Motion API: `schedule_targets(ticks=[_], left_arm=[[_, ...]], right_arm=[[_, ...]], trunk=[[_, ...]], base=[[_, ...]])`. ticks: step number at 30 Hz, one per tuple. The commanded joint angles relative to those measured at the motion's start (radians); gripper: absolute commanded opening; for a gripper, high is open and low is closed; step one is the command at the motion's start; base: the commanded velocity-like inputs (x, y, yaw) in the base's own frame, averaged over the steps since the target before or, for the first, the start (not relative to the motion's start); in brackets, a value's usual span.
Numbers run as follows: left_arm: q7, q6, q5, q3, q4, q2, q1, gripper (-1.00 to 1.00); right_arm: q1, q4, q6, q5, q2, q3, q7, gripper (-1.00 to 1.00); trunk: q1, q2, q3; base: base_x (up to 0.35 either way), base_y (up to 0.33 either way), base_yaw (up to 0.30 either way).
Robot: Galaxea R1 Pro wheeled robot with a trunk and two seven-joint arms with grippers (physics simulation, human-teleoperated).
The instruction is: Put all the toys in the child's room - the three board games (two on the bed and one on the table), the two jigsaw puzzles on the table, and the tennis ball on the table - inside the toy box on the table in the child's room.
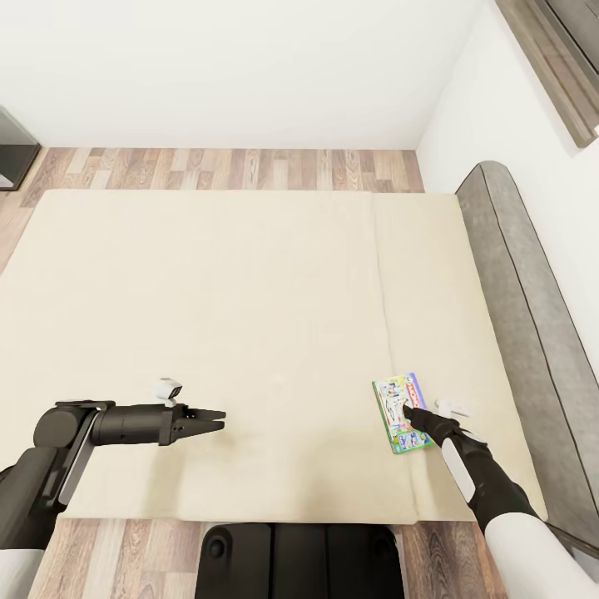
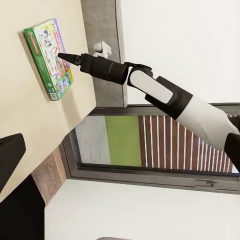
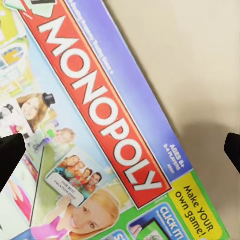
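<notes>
One board game [image 1: 391, 408], a flat Monopoly box in white, green and blue, lies face up on the beige mattress of the bed [image 1: 249, 316], close to the grey headboard [image 1: 516, 291]. My right gripper [image 1: 408, 411] is right over it, tips pointing down at the lid, jaws open. In the right wrist view the board game [image 3: 100, 110] spreads between the two dark fingertips [image 3: 10, 155]. I cannot tell whether they touch it. The left wrist view shows the board game [image 2: 45, 50] with the right gripper [image 2: 61, 55] on top. My left gripper [image 1: 218, 420] hovers open over bare mattress, far left of the box.
Wood-plank floor [image 1: 233, 169] runs beyond the bed's far edge, with a white wall behind. A dark piece of furniture [image 1: 12, 154] stands at the far left. A grey-framed window [image 2: 150, 145] is above the headboard. My base [image 1: 299, 557] is against the bed's near edge.
</notes>
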Motion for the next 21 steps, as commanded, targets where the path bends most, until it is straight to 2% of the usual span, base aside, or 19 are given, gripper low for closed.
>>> schedule_targets(ticks=[1,21], left_arm=[[-0.003,0.011,0.0,0.0,0.0,0.0,0.0,1.0],[-0.003,0.011,0.0,0.0,0.0,0.0,0.0,1.0]], right_arm=[[0.0,-0.002,0.005,-0.007,0.0,-0.001,0.0,1.0],[-0.001,0.022,0.006,-0.008,0.0,-0.001,0.015,1.0]], trunk=[[0.001,-0.002,-0.001],[0.001,-0.002,-0.001]], base=[[0.0,0.0,0.0],[0.0,0.0,0.0]])
